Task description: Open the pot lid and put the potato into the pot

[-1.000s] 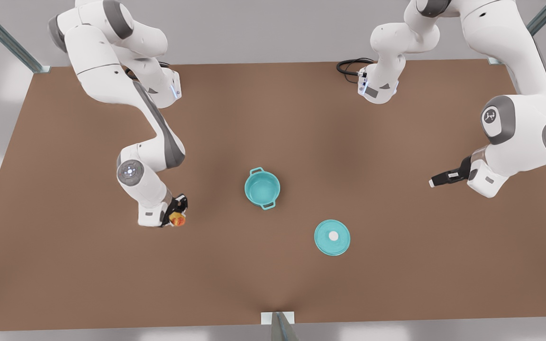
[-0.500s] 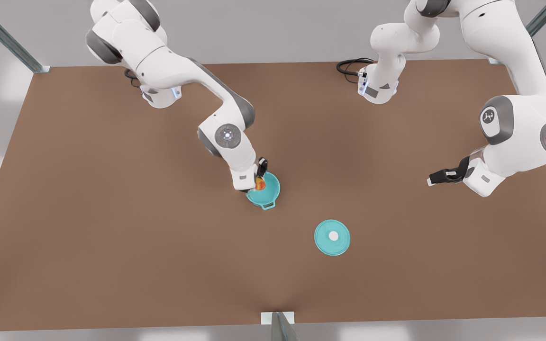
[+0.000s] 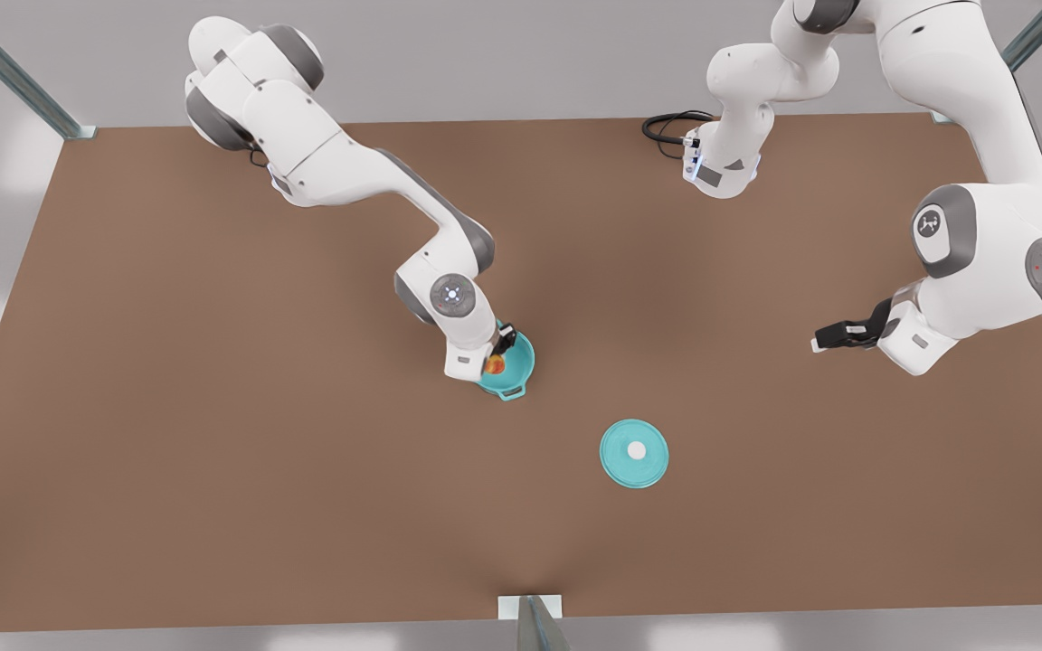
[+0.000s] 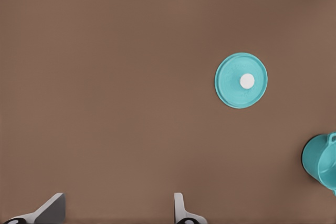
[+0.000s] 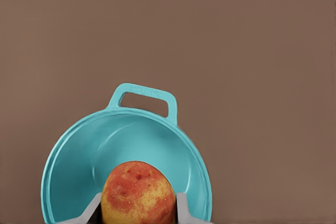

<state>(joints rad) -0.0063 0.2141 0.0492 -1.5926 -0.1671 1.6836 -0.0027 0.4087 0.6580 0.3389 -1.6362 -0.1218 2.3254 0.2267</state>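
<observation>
Looking across the brown table (image 3: 168, 470) in the front view, the right gripper (image 3: 496, 360) hangs over the near-left rim of the teal pot (image 3: 514, 362), clamped on the potato (image 3: 494, 365), which sits above the pot's open mouth rather than on its floor; to my eye the arm is placed there so that a simple release would drop the potato inside. The pot lid (image 3: 634, 453) lies flat on the table, knob up, well apart from the pot toward the front view's right and nearer the camera, set aside so the mouth stays open. The left gripper (image 3: 833, 336) hovers far off at the front view's right, waiting out of the way. In the left wrist view, its two fingertips (image 4: 181, 208) stand wide apart with nothing between them; the pot lid (image 4: 241, 80) lies on bare table beyond them, and an edge of the pot (image 4: 320, 161) shows at the side. In the right wrist view, the potato (image 5: 137, 192) is pinched between the two fingers (image 5: 182, 208), directly over the pot (image 5: 79, 171), whose teal inside is bare and whose loop handle points away. I judge the lid step done and only the drop left.
</observation>
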